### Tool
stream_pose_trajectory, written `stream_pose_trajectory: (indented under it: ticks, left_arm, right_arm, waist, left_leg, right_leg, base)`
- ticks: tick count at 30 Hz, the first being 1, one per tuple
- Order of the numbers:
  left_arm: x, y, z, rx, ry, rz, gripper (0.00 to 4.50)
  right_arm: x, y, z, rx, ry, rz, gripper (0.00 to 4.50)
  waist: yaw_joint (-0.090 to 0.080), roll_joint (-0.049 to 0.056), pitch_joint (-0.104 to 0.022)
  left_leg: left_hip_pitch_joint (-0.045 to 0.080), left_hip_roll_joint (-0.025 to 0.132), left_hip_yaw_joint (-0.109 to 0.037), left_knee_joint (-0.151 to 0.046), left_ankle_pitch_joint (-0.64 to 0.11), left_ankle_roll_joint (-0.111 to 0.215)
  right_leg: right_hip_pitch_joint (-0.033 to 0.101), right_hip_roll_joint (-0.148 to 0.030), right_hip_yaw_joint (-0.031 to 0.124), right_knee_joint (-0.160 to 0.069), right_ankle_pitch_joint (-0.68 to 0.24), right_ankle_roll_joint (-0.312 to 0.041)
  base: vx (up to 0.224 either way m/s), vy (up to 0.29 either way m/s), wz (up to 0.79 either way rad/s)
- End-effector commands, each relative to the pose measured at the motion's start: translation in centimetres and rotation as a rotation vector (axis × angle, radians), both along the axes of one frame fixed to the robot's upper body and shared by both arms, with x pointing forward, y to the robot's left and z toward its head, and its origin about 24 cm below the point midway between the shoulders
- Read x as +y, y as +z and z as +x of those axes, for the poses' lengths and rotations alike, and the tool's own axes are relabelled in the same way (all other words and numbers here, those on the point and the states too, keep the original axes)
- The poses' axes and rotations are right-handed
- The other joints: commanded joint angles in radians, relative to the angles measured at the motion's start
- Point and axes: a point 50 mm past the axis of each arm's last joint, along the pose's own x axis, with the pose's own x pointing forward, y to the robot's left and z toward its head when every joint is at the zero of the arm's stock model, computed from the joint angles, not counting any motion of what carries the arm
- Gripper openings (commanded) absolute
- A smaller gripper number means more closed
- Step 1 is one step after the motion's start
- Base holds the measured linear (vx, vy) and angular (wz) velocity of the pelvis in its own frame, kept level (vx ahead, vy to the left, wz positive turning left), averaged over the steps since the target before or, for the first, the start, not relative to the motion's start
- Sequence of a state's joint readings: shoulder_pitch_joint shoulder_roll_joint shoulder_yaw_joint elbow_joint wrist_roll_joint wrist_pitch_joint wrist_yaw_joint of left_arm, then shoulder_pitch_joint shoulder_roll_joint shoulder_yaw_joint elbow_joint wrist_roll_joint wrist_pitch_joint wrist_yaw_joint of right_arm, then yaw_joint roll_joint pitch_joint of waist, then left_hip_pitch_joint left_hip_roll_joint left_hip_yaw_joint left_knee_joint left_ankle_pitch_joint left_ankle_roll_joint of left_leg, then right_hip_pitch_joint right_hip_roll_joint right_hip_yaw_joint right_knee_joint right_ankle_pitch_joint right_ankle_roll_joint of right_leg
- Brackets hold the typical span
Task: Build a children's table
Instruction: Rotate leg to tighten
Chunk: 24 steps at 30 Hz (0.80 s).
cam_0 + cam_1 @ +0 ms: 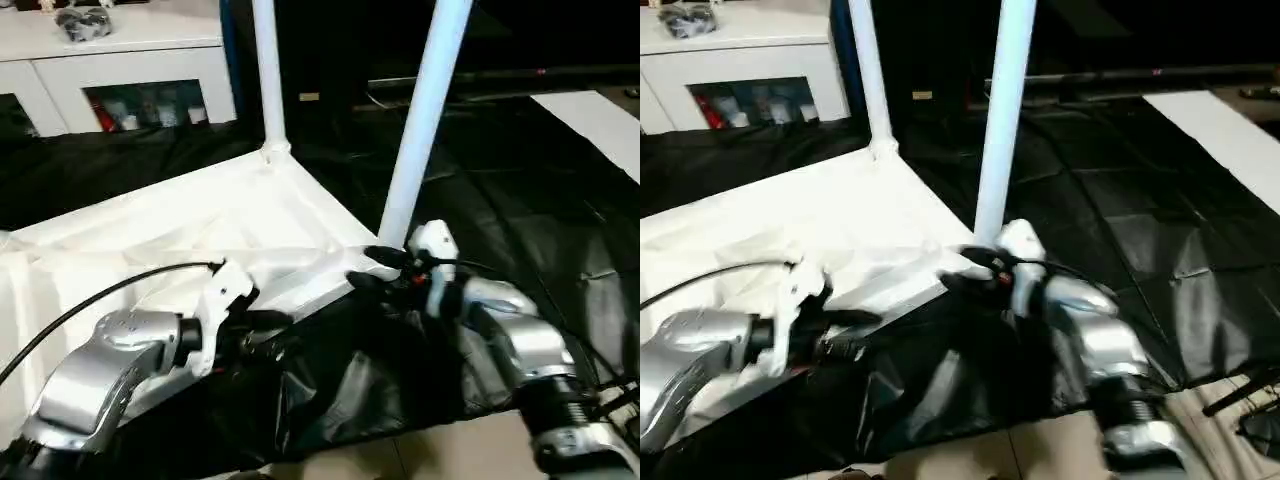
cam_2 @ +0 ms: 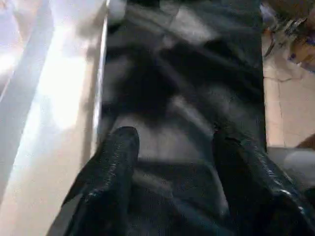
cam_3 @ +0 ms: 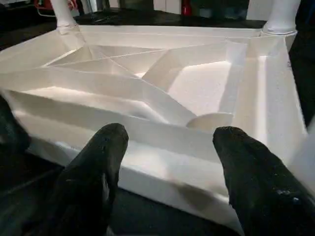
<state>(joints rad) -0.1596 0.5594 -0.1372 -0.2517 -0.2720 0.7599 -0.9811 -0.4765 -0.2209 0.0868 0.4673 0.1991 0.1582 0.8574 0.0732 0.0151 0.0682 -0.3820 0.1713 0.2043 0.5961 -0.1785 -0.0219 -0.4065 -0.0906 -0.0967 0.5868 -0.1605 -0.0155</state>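
Two upright legs, one point(image 1: 268, 75) at the upper centre of the frame and one point(image 1: 420, 125) just right of it, block the tabletop's point(image 1: 200, 225) far and right corners. Between them the ribbed underside lies open. Right of the legs the black-draped table point(image 1: 520, 200) is bare. The right claw point(image 1: 368, 268) sits against the tabletop's near corner; the left claw point(image 1: 262, 332) hangs by its near edge.

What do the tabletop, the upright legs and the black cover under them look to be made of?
Tabletop: probably moulded white plastic, matte, judging by its thin cast ribs and rounded corner sockets.
Legs: smooth white tubes with a slight sheen, plastic or coated metal, can't tell.
Cover: thin glossy black sheet, creased and wrinkled, likely plastic film or coated fabric.
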Motion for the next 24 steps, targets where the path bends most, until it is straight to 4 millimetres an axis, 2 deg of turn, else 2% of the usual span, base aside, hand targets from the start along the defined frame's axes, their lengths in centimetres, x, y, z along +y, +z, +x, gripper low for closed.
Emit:
stream_pose_trajectory:
  ticks: [1,2,4,6,8,9,11,13,14,16,18,19,20,21,22,23,24]
  left_arm:
    - [0.6,-0.8,0.3,-0.018,0.058,0.109,2.98]
    - [0.8,-1.0,0.4,-0.023,0.074,0.128,3.17]
    - [1.1,-1.1,0.5,-0.032,0.095,0.159,3.21]
    - [1.6,-1.4,0.8,-0.041,0.128,0.212,3.26]
    - [1.7,-1.4,0.9,-0.048,0.142,0.227,3.53]
    - [1.9,-1.3,1.1,-0.056,0.154,0.240,3.59]
    - [2.0,-1.2,1.3,-0.065,0.164,0.260,3.75]
    - [2.1,-1.1,1.4,-0.075,0.172,0.287,3.96]
    - [2.2,-1.1,1.5,-0.083,0.176,0.295,4.01]
    - [2.4,-0.9,1.9,-0.122,0.199,0.316,4.01]
    - [2.5,-0.8,2.2,-0.144,0.214,0.323,4.31]
    - [2.5,-0.7,2.4,-0.155,0.222,0.323,4.31]
    - [2.5,-0.6,2.5,-0.161,0.226,0.324,4.38]
    - [2.6,-0.6,2.6,-0.169,0.233,0.323,4.46]
    - [2.6,-0.4,2.9,-0.188,0.249,0.322,4.46]
    - [2.6,-0.2,3.3,-0.217,0.269,0.323,4.46]
    - [2.6,-0.2,3.3,-0.217,0.269,0.323,4.46]
  right_arm:
    - [0.5,-0.1,1.0,-0.015,-0.090,-0.045,3.18]
    - [0.6,-0.2,1.2,-0.016,-0.119,-0.060,3.18]
    - [0.7,-0.4,1.7,-0.007,-0.154,-0.074,3.18]
    - [0.7,-0.3,2.4,-0.007,-0.212,-0.082,3.18]
    - [0.7,-0.1,2.8,-0.008,-0.238,-0.080,3.18]
    - [0.6,0.2,3.2,-0.015,-0.267,-0.073,3.18]
    - [0.6,0.6,3.8,-0.024,-0.304,-0.070,3.18]
    - [0.5,1.0,4.4,-0.038,-0.351,-0.072,3.18]
    - [0.4,1.2,4.6,-0.042,-0.365,-0.069,3.18]
    - [0.4,1.6,5.1,-0.054,-0.395,-0.060,3.18]
    - [0.3,1.8,5.2,-0.061,-0.408,-0.059,3.18]
    - [0.3,1.8,5.3,-0.064,-0.412,-0.059,3.18]
    - [0.3,1.8,5.3,-0.065,-0.415,-0.059,3.18]
    - [0.3,1.8,5.4,-0.068,-0.416,-0.061,3.18]
    - [0.2,1.9,5.4,-0.073,-0.420,-0.066,3.18]
    - [0.2,1.9,5.5,-0.076,-0.423,-0.069,3.18]
    - [0.2,1.9,5.5,-0.076,-0.423,-0.069,3.18]
  waist:
    - [-0.004,-0.002,-0.062]
    - [-0.005,-0.002,-0.062]
    - [-0.004,-0.002,-0.060]
    - [-0.011,-0.005,-0.052]
    - [-0.015,-0.006,-0.050]
    - [-0.020,-0.008,-0.049]
    - [-0.023,-0.006,-0.050]
    - [-0.029,-0.001,-0.048]
    - [-0.030,-0.001,-0.048]
    - [-0.031,-0.001,-0.047]
    - [-0.034,-0.001,-0.043]
    - [-0.037,0.002,-0.043]
    - [-0.042,0.009,-0.040]
    - [-0.050,0.011,-0.037]
    - [-0.047,0.020,-0.031]
    - [-0.020,0.035,-0.038]
    - [-0.006,0.026,-0.039]
  left_leg:
    - [0.036,0.067,-0.039,-0.088,-0.327,-0.029]
    - [0.036,0.066,-0.041,-0.088,-0.346,-0.038]
    - [0.038,0.065,-0.041,-0.088,-0.365,-0.045]
    - [0.043,0.062,-0.047,-0.087,-0.444,-0.060]
    - [0.046,0.059,-0.050,-0.085,-0.464,-0.062]
    - [0.046,0.058,-0.055,-0.085,-0.481,-0.064]
    - [0.049,0.058,-0.058,-0.083,-0.498,-0.067]
    - [0.053,0.059,-0.064,-0.086,-0.549,-0.077]
    - [0.054,0.060,-0.065,-0.086,-0.560,-0.079]
    - [0.064,0.058,-0.064,-0.083,-0.595,-0.084]
    - [0.065,0.057,-0.066,-0.082,-0.621,-0.086]
    - [0.070,0.057,-0.067,-0.082,-0.643,-0.089]
    - [0.075,0.061,-0.070,-0.088,-0.685,-0.095]
    - [0.054,0.074,-0.077,-0.116,-0.745,-0.104]
    - [0.039,0.085,-0.076,-0.145,-0.803,-0.116]
    - [-0.020,0.108,-0.052,-0.217,-0.890,-0.138]
    - [-0.032,0.104,-0.032,-0.231,-0.895,-0.134]
  right_leg:
    - [0.029,-0.068,0.062,-0.073,-0.420,-0.167]
    - [0.032,-0.072,0.061,-0.076,-0.445,-0.160]
    - [0.028,-0.072,0.062,-0.081,-0.467,-0.150]
    - [0.026,-0.077,0.057,-0.093,-0.582,-0.116]
    - [0.025,-0.078,0.054,-0.101,-0.632,-0.092]
    - [0.025,-0.079,0.049,-0.107,-0.683,-0.067]
    - [0.024,-0.080,0.044,-0.111,-0.704,-0.060]
    - [0.025,-0.075,0.031,-0.115,-0.694,-0.050]
    - [0.023,-0.074,0.030,-0.115,-0.690,-0.050]
    - [0.016,-0.072,0.025,-0.121,-0.698,-0.045]
    - [0.016,-0.070,0.016,-0.126,-0.712,-0.035]
    - [0.016,-0.068,0.007,-0.131,-0.714,-0.028]
    - [0.020,-0.061,-0.009,-0.132,-0.690,-0.026]
    - [0.047,-0.049,-0.019,-0.106,-0.620,-0.032]
    - [0.059,-0.035,-0.025,-0.081,-0.588,-0.042]
    - [0.111,-0.008,-0.017,0.088,-0.367,-0.089]
    - [0.109,0.000,-0.008,0.117,-0.268,-0.088]
  base:
    - [0.000,0.000,0.00]
    - [0.000,0.000,0.00]
    - [0.000,0.000,0.00]
    - [-0.027,0.000,-0.01]
    - [0.000,0.000,0.00]
    - [0.000,0.000,0.00]
    - [0.000,0.000,0.00]
    - [0.000,0.000,0.00]
    - [0.000,0.000,0.00]
    - [0.000,0.000,0.00]
    - [0.000,0.000,0.00]
    - [0.000,0.000,0.00]
    - [-0.052,0.016,-0.04]
    - [0.000,0.000,0.00]
    - [0.000,0.000,0.00]
    - [-0.082,0.008,-0.07]
    - [-0.079,-0.058,0.10]
